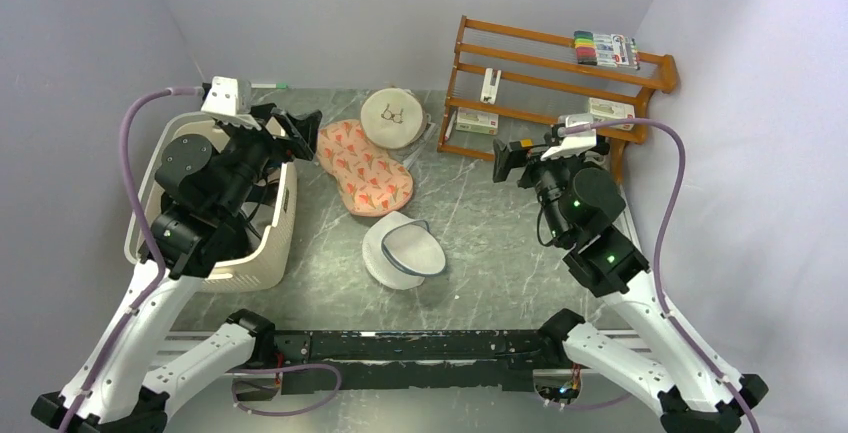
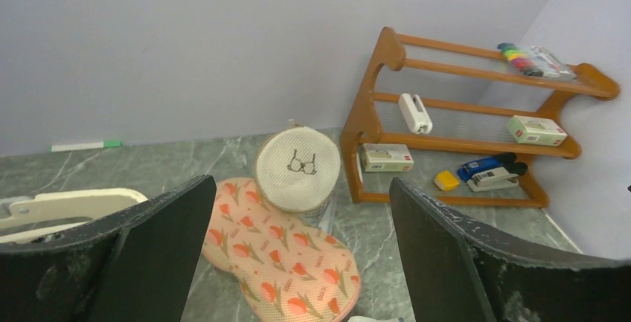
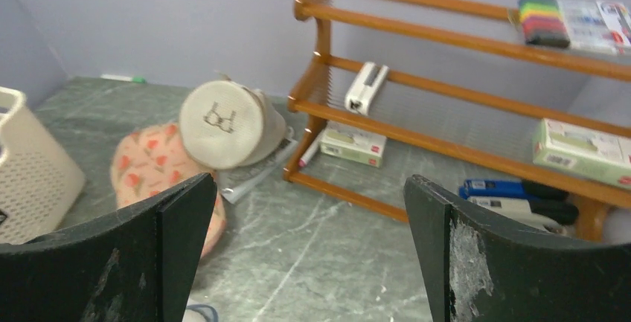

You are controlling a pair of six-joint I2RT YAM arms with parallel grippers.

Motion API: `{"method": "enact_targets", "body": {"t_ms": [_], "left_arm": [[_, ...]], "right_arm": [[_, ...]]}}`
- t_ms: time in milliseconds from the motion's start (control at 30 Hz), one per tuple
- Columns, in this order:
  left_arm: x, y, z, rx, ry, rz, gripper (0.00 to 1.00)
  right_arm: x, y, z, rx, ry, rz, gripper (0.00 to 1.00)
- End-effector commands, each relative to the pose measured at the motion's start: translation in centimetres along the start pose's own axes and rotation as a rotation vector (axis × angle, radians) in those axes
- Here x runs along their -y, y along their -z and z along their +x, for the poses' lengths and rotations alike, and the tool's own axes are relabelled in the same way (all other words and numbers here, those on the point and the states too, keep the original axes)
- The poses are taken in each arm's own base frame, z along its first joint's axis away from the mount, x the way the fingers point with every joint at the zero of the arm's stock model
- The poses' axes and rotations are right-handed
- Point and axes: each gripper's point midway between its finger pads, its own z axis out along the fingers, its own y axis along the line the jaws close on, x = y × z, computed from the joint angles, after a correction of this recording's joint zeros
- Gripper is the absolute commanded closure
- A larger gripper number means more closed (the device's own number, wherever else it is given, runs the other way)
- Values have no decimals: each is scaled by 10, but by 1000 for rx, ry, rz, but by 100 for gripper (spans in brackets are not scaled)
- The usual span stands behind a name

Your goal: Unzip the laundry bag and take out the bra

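The laundry bag (image 1: pixel 362 168) is a peach-pink floral peanut-shaped pouch lying flat at the middle back of the table. It also shows in the left wrist view (image 2: pixel 286 251) and in the right wrist view (image 3: pixel 145 162). I cannot make out its zipper, and no bra shows. My left gripper (image 1: pixel 300 133) is open and empty, raised just left of the bag's far end; in its own view (image 2: pixel 303 188) the bag lies ahead between the jaws. My right gripper (image 1: pixel 505 160) is open and empty, raised to the bag's right (image 3: pixel 310 181).
A round cream mesh pouch (image 1: pixel 392 116) with a bra drawing leans on the bag's far end. A white domed item with a grey rim (image 1: pixel 404 250) lies in front. A cream slatted basket (image 1: pixel 270 243) stands left, under the left arm. A wooden rack (image 1: pixel 560 83) stands back right.
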Motion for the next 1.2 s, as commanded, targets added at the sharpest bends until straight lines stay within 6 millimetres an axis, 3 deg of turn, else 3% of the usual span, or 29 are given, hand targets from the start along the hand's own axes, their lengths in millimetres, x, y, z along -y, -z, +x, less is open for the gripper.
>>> {"method": "enact_targets", "body": {"t_ms": [0, 333, 467, 600, 700, 900, 1000, 1167], "left_arm": [[-11, -6, 0, 39, 16, -25, 2], [-33, -21, 29, 20, 30, -38, 3], [-32, -33, 40, -17, 33, 3, 3], [-26, -44, 49, -49, 39, 65, 3], [-23, -49, 55, -65, 41, 97, 3], [-23, -52, 58, -68, 42, 114, 3], [-24, -52, 57, -59, 41, 112, 3], [-28, -54, 55, -51, 38, 92, 3]], "right_arm": [[19, -6, 13, 9, -53, 69, 0], [73, 10, 62, -49, -209, 260, 0], [74, 13, 69, -48, -255, 235, 0], [56, 5, 79, -83, -306, 129, 0], [30, -6, 90, -140, -360, -6, 0], [-56, -18, 111, -275, -521, -401, 0], [-106, -13, 119, -361, -544, -582, 0], [-202, 21, 119, -465, -501, -902, 0]]}}
